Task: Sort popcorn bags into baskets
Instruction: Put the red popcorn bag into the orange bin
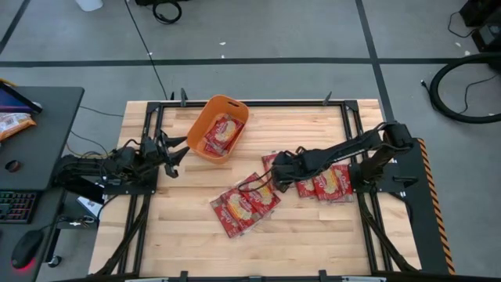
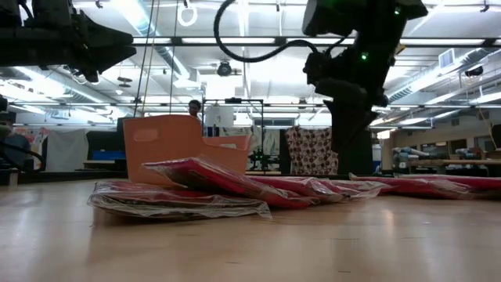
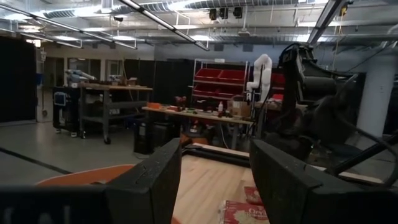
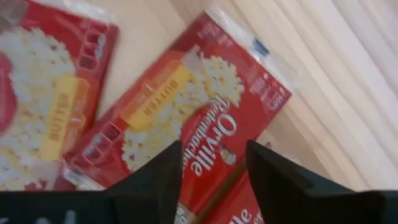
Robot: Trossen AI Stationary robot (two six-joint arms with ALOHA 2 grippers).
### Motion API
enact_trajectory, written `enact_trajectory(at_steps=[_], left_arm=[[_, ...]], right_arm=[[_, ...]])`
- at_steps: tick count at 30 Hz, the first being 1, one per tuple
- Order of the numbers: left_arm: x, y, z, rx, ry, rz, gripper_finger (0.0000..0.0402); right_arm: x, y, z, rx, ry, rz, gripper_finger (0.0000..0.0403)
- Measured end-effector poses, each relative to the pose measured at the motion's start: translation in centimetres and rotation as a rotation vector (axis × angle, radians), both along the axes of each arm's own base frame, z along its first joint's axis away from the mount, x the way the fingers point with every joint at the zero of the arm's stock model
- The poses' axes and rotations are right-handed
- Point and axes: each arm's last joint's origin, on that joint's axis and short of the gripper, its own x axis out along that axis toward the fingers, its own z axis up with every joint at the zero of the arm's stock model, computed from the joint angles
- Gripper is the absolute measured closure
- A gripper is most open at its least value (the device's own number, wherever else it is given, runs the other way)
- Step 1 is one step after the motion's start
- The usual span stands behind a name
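The right claw point(image 1: 279, 168) hangs open and empty just above a flat glossy red popcorn bag point(image 4: 186, 112), whose long axis crosses its gap diagonally. More bags point(image 1: 244, 205) lie spread on the wooden bench point(image 1: 313, 243). The left claw point(image 1: 174, 153) waits open beside the orange plastic basket point(image 1: 205, 117), which holds 2 bags.

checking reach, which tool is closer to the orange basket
Left. The left tool sits open just beside the orange basket, while the right tool hangs open over the popcorn bags, farther off.
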Motion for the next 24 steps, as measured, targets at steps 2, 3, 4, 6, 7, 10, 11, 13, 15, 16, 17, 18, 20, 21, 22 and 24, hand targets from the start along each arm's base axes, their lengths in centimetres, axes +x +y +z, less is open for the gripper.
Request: enact_trajectory(at_steps=[2,3,4,6,7,10,11,13,15,16,17,18,20,21,22,24], left_arm=[[0.0,0.0,0.0,0.006,0.002,0.002,0.0208],[0.0,0.0,0.0,0.007,0.003,0.002,0.0208],[0.0,0.0,0.0,0.007,0.003,0.003,0.0208],[0.0,0.0,0.0,0.008,0.002,0.003,0.0208],[0.0,0.0,0.0,0.007,0.001,0.003,0.0208],[0.0,0.0,0.0,0.007,0.001,0.002,0.0208],[0.0,0.0,0.0,0.004,0.0,0.002,0.0208],[0.0,0.0,0.0,0.003,-0.001,0.001,0.0208],[0.0,0.0,0.0,0.002,-0.001,0.001,0.0208],[0.0,0.0,0.0,0.003,0.0,0.001,0.0208],[0.0,0.0,0.0,0.003,0.001,0.001,0.0208],[0.0,0.0,0.0,0.003,0.0,0.001,0.0208],[0.0,0.0,0.0,0.003,0.001,0.001,0.0208],[0.0,0.0,0.0,0.003,0.0,0.001,0.0208],[0.0,0.0,0.0,0.003,0.001,0.001,0.0208],[0.0,0.0,0.0,0.003,-0.001,0.001,0.0208]], right_arm=[[0.8,0.1,0.3,-0.001,-0.011,0.008,0.0203],[1.2,0.2,0.3,-0.001,-0.014,0.01,0.0194],[1.6,0.4,0.3,-0.003,-0.012,0.012,0.0185],[2.5,0.7,0.1,-0.016,-0.002,0.018,0.0172],[2.9,0.8,0.0,-0.028,0.002,0.016,0.0169],[4.4,1.0,-0.1,-0.06,0.011,0.007,0.0166],[4.9,1.0,-0.2,-0.062,0.012,0.003,0.0166],[5.4,1.1,-0.4,-0.057,0.016,-0.024,0.0165],[5.9,1.1,-0.7,-0.043,0.014,-0.051,0.0165],[5.9,1.0,-0.8,-0.039,0.023,-0.064,0.0165],[5.9,0.9,-1.1,-0.03,0.035,-0.079,0.0165],[5.9,0.6,-1.3,-0.022,0.039,-0.098,0.0165],[5.9,0.2,-1.5,-0.014,0.042,-0.126,0.0165],[6.0,0.1,-1.6,-0.016,0.042,-0.131,0.0165],[6.1,0.1,-1.8,-0.022,0.041,-0.133,0.0165],[6.2,0.2,-2.2,-0.027,0.053,-0.131,0.0165]])
